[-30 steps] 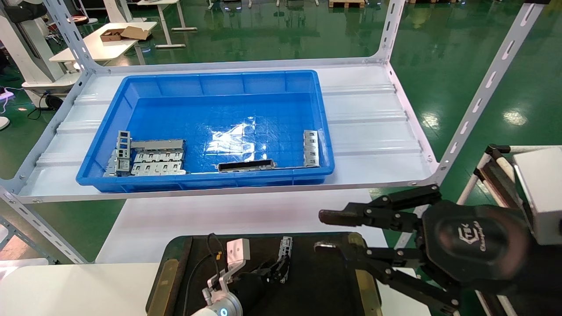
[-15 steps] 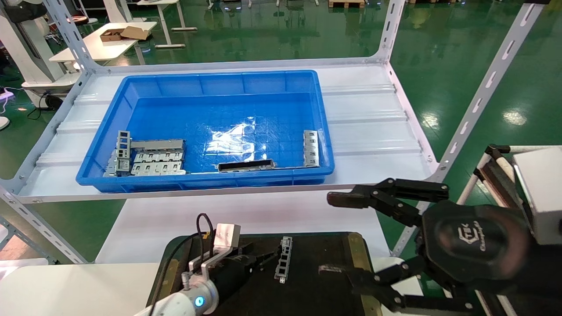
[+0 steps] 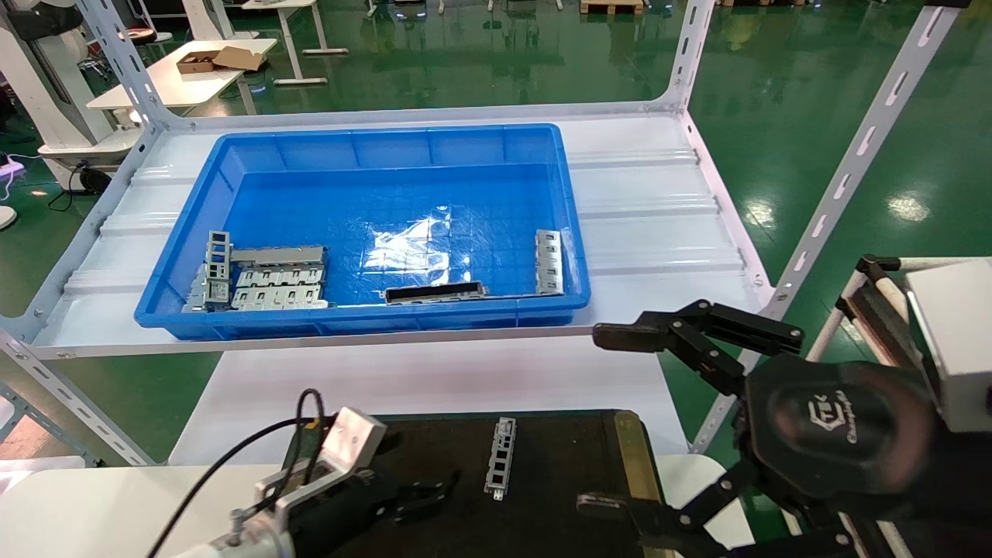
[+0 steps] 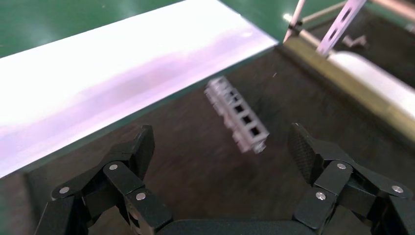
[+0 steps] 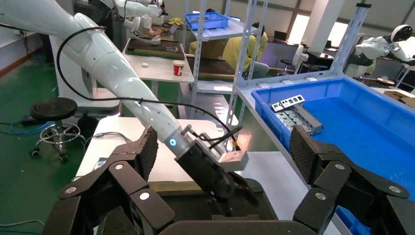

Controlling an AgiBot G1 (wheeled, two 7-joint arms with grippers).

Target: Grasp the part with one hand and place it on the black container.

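Lying blurred on black container (image 3: 558, 465), part (image 3: 501, 457), left pincer (image 3: 434, 496) spread

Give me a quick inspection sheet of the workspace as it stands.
Surface: white table under a white rack shelf.
Job's things: part lies flat on the black tray, free of both grippers.
Clutter: blue bin on the shelf holds grey plates, a dark bar and two more ladder-like bars.
Grippers: left gripper open, low over the tray beside the part; right gripper open, to the tray's right.
Cables: black cable loops off the left wrist.
Surroundings: green floor, tables behind.
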